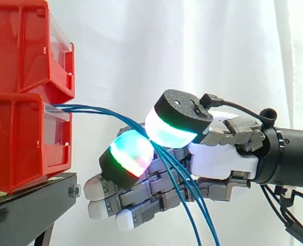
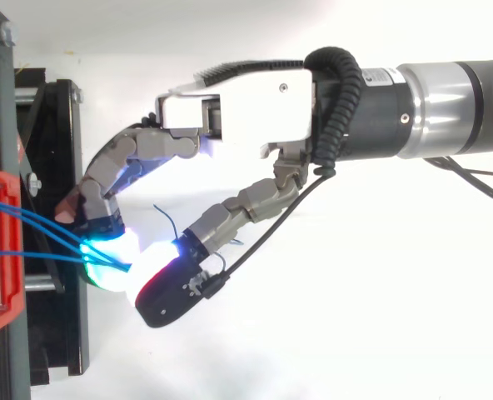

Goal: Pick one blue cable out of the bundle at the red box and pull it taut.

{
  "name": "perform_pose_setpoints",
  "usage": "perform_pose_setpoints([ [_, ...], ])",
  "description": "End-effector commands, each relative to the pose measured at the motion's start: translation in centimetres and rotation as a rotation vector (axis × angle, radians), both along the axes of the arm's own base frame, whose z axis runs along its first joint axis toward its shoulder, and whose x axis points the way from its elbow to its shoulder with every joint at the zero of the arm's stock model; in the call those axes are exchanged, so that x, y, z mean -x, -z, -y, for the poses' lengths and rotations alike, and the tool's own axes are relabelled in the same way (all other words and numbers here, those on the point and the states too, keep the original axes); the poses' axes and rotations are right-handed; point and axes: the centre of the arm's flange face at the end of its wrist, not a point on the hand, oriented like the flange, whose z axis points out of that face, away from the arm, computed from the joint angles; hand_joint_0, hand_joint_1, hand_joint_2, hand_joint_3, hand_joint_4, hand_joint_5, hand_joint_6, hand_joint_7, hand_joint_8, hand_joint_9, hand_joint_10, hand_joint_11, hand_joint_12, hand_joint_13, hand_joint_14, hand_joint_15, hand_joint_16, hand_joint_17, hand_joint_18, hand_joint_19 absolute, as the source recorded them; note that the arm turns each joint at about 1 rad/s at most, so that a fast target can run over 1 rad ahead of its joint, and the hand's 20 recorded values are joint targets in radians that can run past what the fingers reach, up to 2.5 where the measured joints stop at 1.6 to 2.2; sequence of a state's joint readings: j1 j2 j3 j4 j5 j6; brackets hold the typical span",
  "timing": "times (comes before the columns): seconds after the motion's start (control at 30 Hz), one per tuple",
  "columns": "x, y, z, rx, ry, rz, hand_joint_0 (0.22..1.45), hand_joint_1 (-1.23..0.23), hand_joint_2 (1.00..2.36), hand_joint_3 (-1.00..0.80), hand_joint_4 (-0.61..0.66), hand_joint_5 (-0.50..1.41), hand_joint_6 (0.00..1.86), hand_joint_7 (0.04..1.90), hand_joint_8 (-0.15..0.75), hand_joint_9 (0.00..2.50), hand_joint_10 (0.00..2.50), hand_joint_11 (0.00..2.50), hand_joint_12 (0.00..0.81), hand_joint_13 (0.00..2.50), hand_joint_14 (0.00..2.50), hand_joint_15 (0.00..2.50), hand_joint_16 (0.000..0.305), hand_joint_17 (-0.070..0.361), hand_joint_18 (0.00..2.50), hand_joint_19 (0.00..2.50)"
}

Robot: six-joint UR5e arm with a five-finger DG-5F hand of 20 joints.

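- Behind the work hangs a white curtain [image 1: 192, 51]; at the left edge of the side view, red bins [image 1: 18, 143] sit stacked on a black stand [image 1: 23, 205].
- The blue cables [image 1: 100, 110] leave the front of the lower bin at mid-left, run right toward the centre of the frame, then droop to the bottom edge, right of centre.
- Your hand [image 1: 223, 159] comes in from the right. Its glowing pads [image 1: 174, 128] are closed against each other at the centre, with the cables passing between them, so it is pinching the bundle.
- You can tell from either view that several strands are caught.
- Judge the cables as light, thin, limp and rather slick. They will slide through the pads under pull, and neighbours will drag along.
- Take hold on the short, nearly level run between the bin and the pads, where the strands fan apart in the top view [image 2: 38, 221].
- Count: two red bins, one stand, one hand, and at least three blue strands. Below the hand they cross, so the exact number is unclear.
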State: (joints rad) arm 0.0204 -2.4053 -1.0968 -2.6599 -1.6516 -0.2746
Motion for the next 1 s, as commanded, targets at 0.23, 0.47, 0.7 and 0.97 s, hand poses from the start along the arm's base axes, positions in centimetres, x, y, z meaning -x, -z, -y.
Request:
perform_pose_setpoints([
  [0.23,0.2,0.3,0.2,-0.003,0.001,-0.023,0.63,-0.81,1.01,-0.32,0.15,-0.11,0.89,0.89,0.411,0.75,0.00,0.35,0.398,0.57,0.00,0.16,0.054,0.122,0.58,0.27],
  [0.47,0.5,0.6,0.0,-0.006,-0.002,-0.058,0.66,-0.84,1.01,-0.32,0.14,-0.11,0.89,0.89,0.423,0.88,0.01,0.60,0.404,0.61,0.01,0.19,0.054,0.122,0.61,0.28],
  [0.7,1.1,1.0,-0.2,-0.060,-0.004,-0.129,0.66,-0.85,1.01,-0.31,0.14,-0.11,0.89,0.90,0.424,0.90,0.01,0.65,0.407,0.63,0.01,0.20,0.054,0.122,0.62,0.28],
  [0.97,2.1,-0.9,-0.2,-0.079,-0.003,-0.175,0.66,-0.84,1.01,-0.32,0.14,-0.11,0.89,0.90,0.442,1.00,0.01,0.79,0.409,0.66,0.01,0.22,0.054,0.122,0.63,0.28],
])
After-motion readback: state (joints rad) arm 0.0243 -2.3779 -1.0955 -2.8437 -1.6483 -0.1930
